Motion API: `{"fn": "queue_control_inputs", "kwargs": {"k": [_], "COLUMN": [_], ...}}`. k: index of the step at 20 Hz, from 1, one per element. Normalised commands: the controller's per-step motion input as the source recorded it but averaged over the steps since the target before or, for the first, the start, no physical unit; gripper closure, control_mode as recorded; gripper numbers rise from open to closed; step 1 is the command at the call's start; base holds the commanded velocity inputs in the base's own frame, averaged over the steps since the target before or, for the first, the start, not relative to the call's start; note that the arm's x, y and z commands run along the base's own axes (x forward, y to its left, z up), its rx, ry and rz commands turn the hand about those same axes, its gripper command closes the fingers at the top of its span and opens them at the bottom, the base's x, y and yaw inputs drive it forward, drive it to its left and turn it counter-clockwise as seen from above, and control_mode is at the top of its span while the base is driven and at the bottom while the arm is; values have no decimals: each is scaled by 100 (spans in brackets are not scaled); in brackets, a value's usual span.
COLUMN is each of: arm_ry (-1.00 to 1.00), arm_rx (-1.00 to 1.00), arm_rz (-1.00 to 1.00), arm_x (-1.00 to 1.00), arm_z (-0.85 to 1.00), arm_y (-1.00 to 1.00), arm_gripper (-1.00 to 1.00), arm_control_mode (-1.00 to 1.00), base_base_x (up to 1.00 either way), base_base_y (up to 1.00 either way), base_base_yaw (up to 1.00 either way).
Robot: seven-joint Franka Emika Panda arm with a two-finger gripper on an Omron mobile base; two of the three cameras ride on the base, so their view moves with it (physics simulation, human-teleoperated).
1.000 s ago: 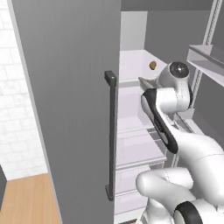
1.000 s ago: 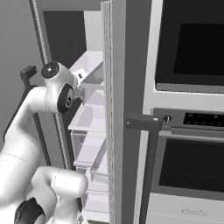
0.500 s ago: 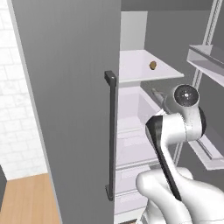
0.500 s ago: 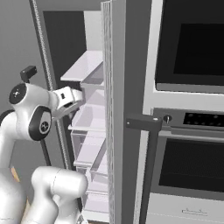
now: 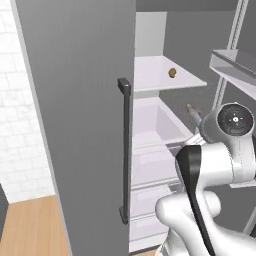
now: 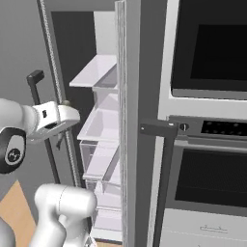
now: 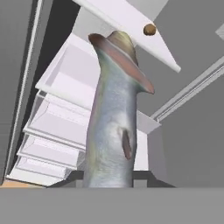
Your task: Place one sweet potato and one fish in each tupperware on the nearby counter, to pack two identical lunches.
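Note:
My gripper (image 7: 109, 177) is shut on a grey fish (image 7: 113, 127), which stands up between the fingers with its darker tail fin uppermost. In the left base view the fish (image 5: 192, 111) pokes out beyond the white hand, in front of the open fridge. In the right base view the gripper (image 6: 61, 137) hangs left of the fridge's shelves. A small brown sweet potato (image 5: 172, 73) lies on the upper white fridge shelf (image 5: 150, 75); it also shows above the fish as the sweet potato (image 7: 149, 29). The tupperware and the counter are out of view.
The grey fridge door (image 5: 85, 125) with its dark handle (image 5: 124, 150) stands open on the left. Clear drawers (image 6: 103, 159) stack below the shelf. A black oven (image 6: 207, 164) sits to the right. Door racks (image 5: 235, 65) jut out at the right.
The arm has pulled back from the fridge shelf and dropped lower, carrying the fish with it. The sweet potato has stayed on the shelf.

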Motion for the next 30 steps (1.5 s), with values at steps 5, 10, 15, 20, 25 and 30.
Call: {"fn": "queue_control_inputs", "kwargs": {"k": [5,10,15,20,25,30], "arm_ry": [0,0,0,0,0,0], "arm_rx": [0,0,0,0,0,0], "arm_rz": [0,0,0,0,0,0], "arm_x": [0,0,0,0,0,0], "arm_z": [0,0,0,0,0,0], "arm_y": [0,0,0,0,0,0], "arm_gripper": [100,100,100,100,100,100], "arm_control_mode": [100,100,100,100,100,100], "base_base_x": [-100,-100,-90,-16,51,99], "base_base_y": [3,-29,-83,-100,-96,-76], "base_base_yaw": [0,-10,-35,-37,-24,-9]}}
